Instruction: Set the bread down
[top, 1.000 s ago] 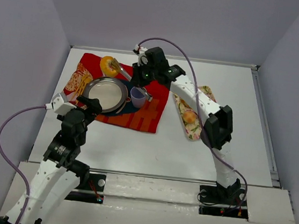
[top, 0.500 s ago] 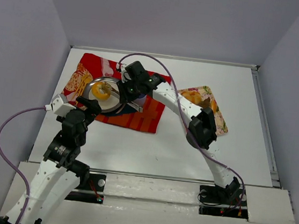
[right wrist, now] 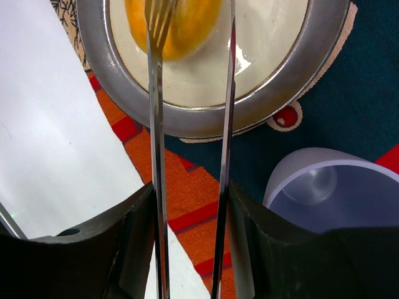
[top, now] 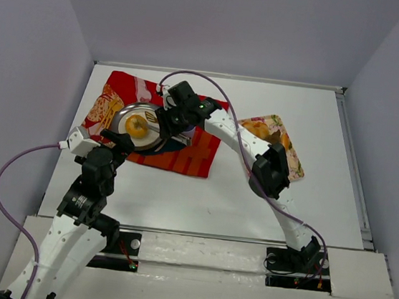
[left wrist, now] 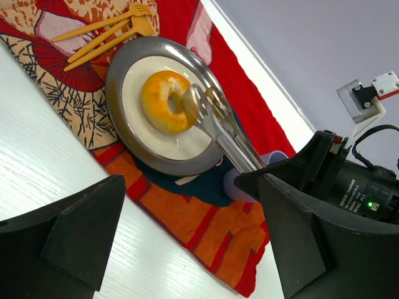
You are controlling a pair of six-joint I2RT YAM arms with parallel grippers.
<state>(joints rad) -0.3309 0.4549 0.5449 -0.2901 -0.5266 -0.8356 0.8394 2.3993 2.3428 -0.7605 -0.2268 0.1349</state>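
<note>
The bread point(top: 137, 126) point(left wrist: 165, 101) point(right wrist: 174, 25), round and golden-yellow with a dark dimple, lies on the cream middle of a grey-rimmed plate point(top: 117, 120) point(left wrist: 118, 106) point(right wrist: 206, 124). My right gripper point(top: 171, 117) point(right wrist: 190, 193) is half open on metal tongs point(left wrist: 218, 124) point(right wrist: 153, 124), one arm against each finger. The tong tips are spread at the bread; the forked tip lies over its top, the other stands just off its side. My left gripper point(top: 116, 140) point(left wrist: 190, 180) hangs open and empty over the cloth's near edge.
A red patterned cloth point(top: 184, 155) lies under the plate. A lilac cup point(right wrist: 336, 193) point(left wrist: 240, 184) stands just right of the plate, close to my right fingers. Yellow forks point(left wrist: 106, 31) lie on the cloth's left. A floral mat point(top: 291, 158) with buns lies to the right.
The right arm carried the bread in the tongs from the cloth's back left onto the plate. The tong arms have spread apart. The left arm has stayed put.
</note>
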